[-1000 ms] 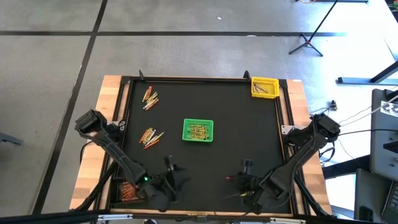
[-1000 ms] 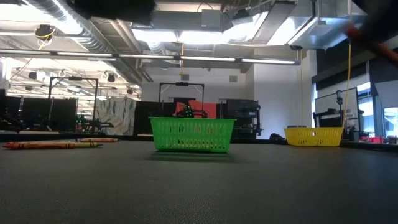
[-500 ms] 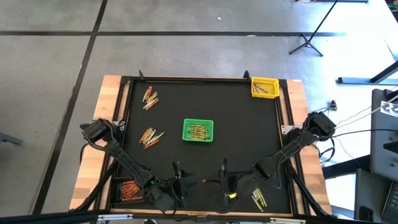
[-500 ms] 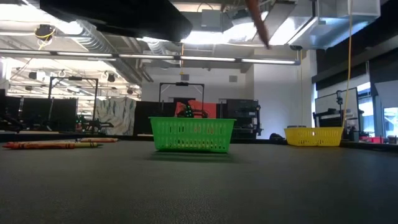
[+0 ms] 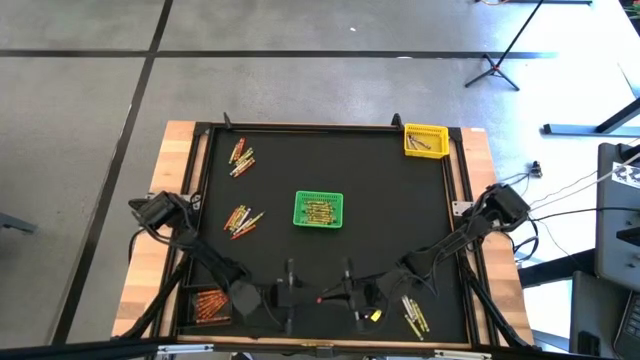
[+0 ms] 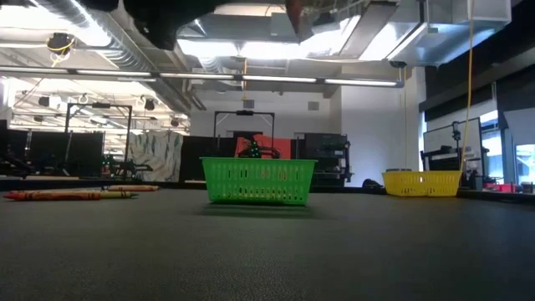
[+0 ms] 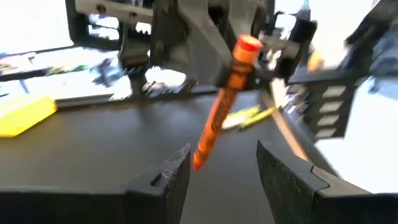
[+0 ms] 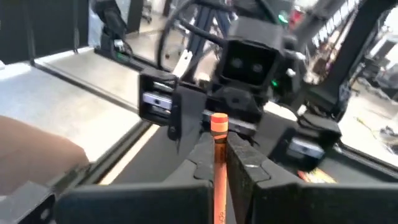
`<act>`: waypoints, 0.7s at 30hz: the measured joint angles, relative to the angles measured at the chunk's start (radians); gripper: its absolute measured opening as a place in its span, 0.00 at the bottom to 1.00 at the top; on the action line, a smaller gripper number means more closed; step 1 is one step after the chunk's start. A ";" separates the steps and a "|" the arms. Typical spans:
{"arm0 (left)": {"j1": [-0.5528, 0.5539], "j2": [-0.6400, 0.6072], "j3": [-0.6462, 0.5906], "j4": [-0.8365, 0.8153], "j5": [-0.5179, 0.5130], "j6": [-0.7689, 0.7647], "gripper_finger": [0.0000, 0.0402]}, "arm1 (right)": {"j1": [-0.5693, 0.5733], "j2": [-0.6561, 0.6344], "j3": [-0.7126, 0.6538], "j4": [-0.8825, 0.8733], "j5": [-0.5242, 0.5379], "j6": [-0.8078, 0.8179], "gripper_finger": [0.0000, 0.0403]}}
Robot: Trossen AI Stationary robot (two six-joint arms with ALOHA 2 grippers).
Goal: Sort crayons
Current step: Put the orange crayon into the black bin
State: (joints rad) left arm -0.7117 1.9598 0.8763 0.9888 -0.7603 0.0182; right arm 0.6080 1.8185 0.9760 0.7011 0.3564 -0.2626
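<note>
I have both arms down at the near edge of the counter (image 5: 320, 160), their grippers facing each other near the middle of that edge. The right gripper (image 5: 345, 296) has its jaws closed on an orange crayon (image 8: 218, 158), which sticks out past the fingertips toward the left gripper (image 5: 291, 296); from the left wrist camera I see that same crayon (image 7: 222, 102) hanging tilted in the air in front of my left fingers (image 7: 163, 179). The left jaws stand wide open with nothing between them. The rest of the crayons lie in groups: one cluster (image 5: 241, 157) near the far left corner of the counter, a second cluster (image 5: 241, 219) near the left edge about midway, a small pile (image 5: 413, 316) at the near right corner beside the right arm, and a heap of orange-red ones (image 5: 208, 305) at the near left corner. The green basket (image 5: 319, 210) sits in the middle of the counter with crayons in it, and the yellow basket (image 5: 425, 141) sits in the far right corner, also with a few sticks inside.
</note>
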 joint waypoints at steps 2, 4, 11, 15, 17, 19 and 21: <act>0.012 0.000 -0.008 0.048 0.032 0.018 0.42 | -0.005 0.003 0.000 0.016 -0.015 -0.005 0.04; 0.025 0.000 -0.008 0.055 0.056 0.021 0.42 | -0.015 0.003 0.001 0.039 -0.038 -0.008 0.04; 0.046 0.000 -0.004 0.104 0.072 0.072 0.39 | -0.035 0.003 0.002 0.084 -0.087 -0.008 0.04; 0.032 -0.001 -0.003 0.123 0.075 0.106 0.30 | -0.034 0.003 0.002 0.083 -0.086 -0.008 0.04; 0.027 -0.001 -0.003 0.128 0.074 0.120 0.24 | -0.033 0.003 0.002 0.084 -0.086 -0.008 0.04; 0.026 -0.001 -0.003 0.129 0.072 0.124 0.17 | -0.033 0.003 0.002 0.083 -0.089 -0.008 0.04; 0.026 -0.001 -0.003 0.129 0.071 0.124 0.11 | -0.033 0.003 0.002 0.083 -0.098 -0.003 0.04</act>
State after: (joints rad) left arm -0.6853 1.9591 0.8734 1.1175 -0.6895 0.1418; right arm 0.5755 1.8214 0.9779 0.7845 0.2583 -0.2657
